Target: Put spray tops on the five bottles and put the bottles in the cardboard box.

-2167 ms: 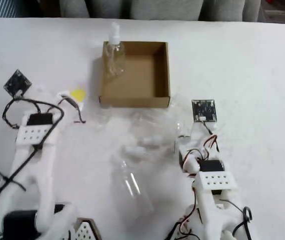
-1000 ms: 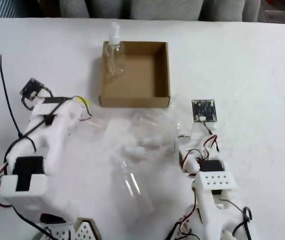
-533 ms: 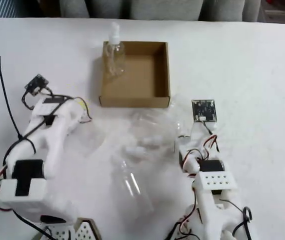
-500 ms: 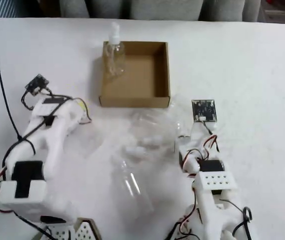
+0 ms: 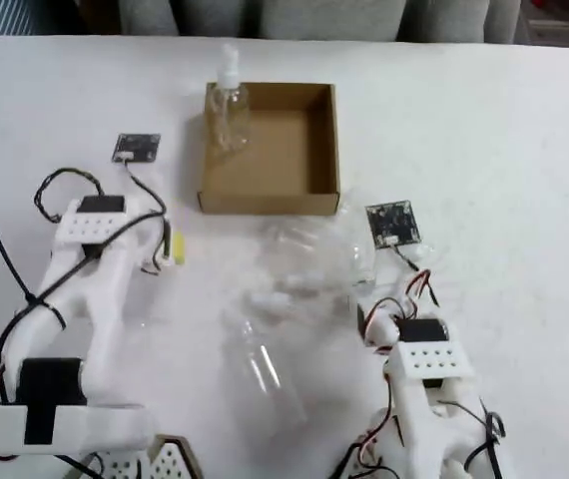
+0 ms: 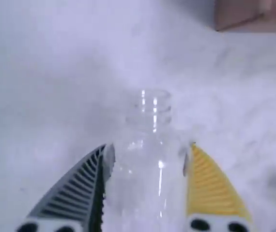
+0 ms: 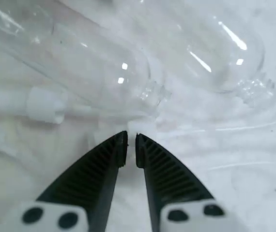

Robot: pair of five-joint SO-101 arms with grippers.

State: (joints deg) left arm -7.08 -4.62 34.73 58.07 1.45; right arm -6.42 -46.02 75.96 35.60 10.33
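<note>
A white table (image 5: 524, 140) is seen from above, and its top takes up nearly the whole high view. In the left wrist view the table's surface (image 6: 55, 72) is shown as pale and faintly mottled; in the right wrist view the same surface (image 7: 254, 159) is marked by a few thin, light streaks. Beyond the table's far edge, a row of grey upholstered shapes (image 5: 334, 18) is lined up, split by dark gaps. Past the table's far left corner a blue-and-white striped thing (image 5: 5, 15) is cut off by the frame, and past its far right corner a red thing (image 5: 564, 15) is glimpsed.
</note>
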